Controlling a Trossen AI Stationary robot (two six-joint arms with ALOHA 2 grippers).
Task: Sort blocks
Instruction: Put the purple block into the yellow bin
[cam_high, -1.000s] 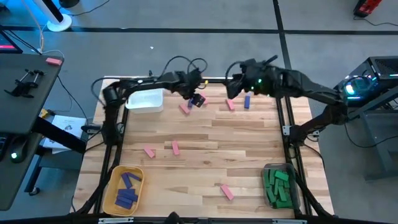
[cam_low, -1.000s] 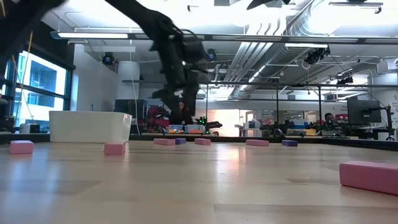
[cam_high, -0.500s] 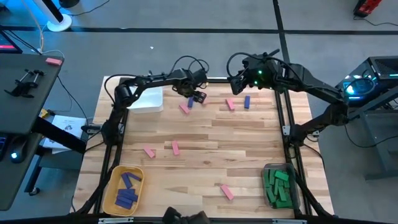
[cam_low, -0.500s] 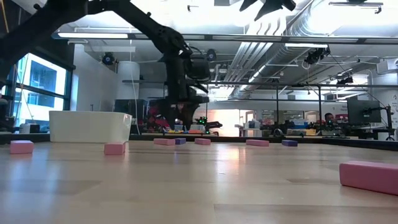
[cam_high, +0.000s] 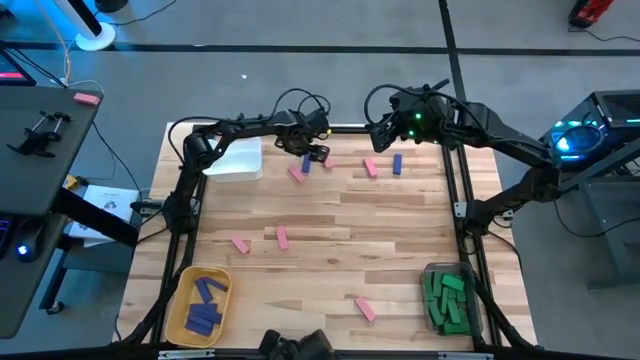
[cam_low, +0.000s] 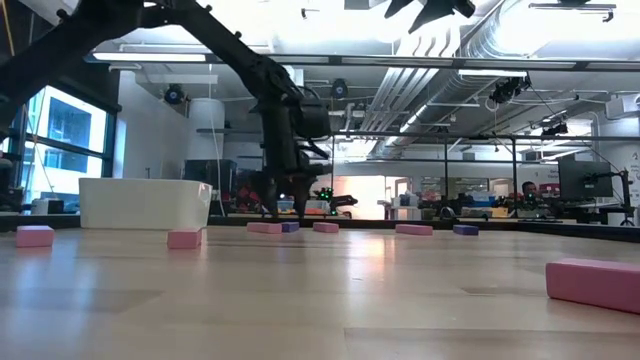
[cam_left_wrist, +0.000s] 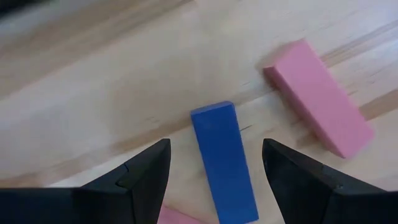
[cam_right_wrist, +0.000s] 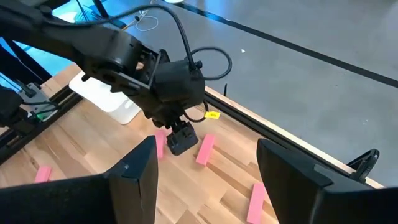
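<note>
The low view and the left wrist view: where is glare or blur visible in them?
Low view: the ceiling lamps are overexposed and reflect on the table; the near pink block is soft. Left wrist view: the blue block between the open left gripper fingers is sharp, the far table blurred.

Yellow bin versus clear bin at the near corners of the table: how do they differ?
The yellow bin sits at the near corner on the left arm's side; the clear bin sits at the near corner on the right arm's side. The yellow bin holds blue-purple blocks, the clear bin green blocks. The yellow bin's blocks leave floor bare, while the clear bin looks packed. Both hold one colour only, and no tool is near either.
</note>
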